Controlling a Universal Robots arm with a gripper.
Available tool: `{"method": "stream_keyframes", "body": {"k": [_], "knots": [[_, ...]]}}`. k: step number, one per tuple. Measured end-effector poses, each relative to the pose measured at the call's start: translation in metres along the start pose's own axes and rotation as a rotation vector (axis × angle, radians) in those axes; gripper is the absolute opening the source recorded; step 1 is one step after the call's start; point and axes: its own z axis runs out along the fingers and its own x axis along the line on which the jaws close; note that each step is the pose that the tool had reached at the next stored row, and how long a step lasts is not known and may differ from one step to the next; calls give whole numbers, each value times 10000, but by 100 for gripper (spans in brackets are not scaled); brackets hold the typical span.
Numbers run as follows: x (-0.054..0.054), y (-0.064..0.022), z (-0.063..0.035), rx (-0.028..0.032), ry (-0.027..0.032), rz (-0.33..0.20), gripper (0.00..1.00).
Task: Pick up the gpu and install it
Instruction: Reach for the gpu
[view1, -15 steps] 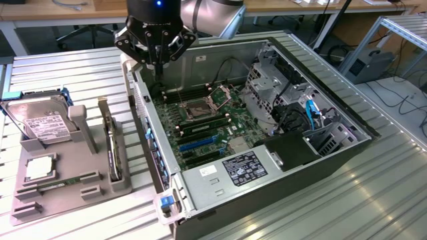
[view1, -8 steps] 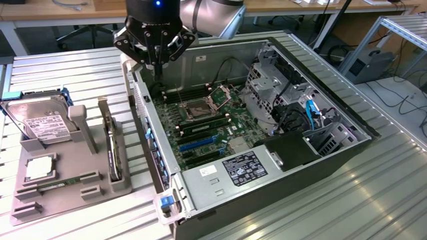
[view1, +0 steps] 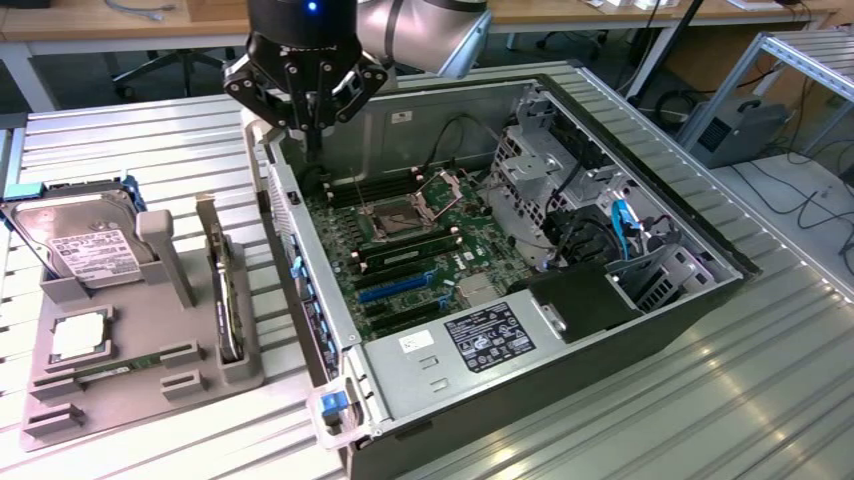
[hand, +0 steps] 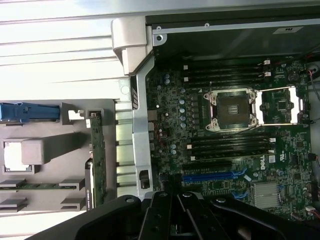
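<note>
Above the computer case's (view1: 400, 125) edge, the gripper (view1: 314, 125), pinched together, points straight down, away from the gpu (view1: 230, 290).

Worktop (view1: 147, 150): 1.
Open computer case (view1: 454, 410): 1, holding motherboard (view1: 420, 262): 1, with processor socket (view1: 400, 215): 1.
Grey holder tray (view1: 140, 405): 1, carrying gpu (view1: 230, 300): 1; hard drive (view1: 87, 245): 1; memory stick (view1: 114, 368): 1; processor chip (view1: 80, 335): 1.

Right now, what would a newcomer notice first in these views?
The open computer case, green motherboard and empty processor socket bared, dominates the middle. The shut pincer hangs empty above its wall beside the grey holder, at the exterior view's left, where the gpu stands on edge.
</note>
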Motion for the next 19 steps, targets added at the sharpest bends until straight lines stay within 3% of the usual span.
{"method": "stream_keyframes", "body": {"k": [19], "knots": [[45,-3,-1,10,-1,0,11]]}}
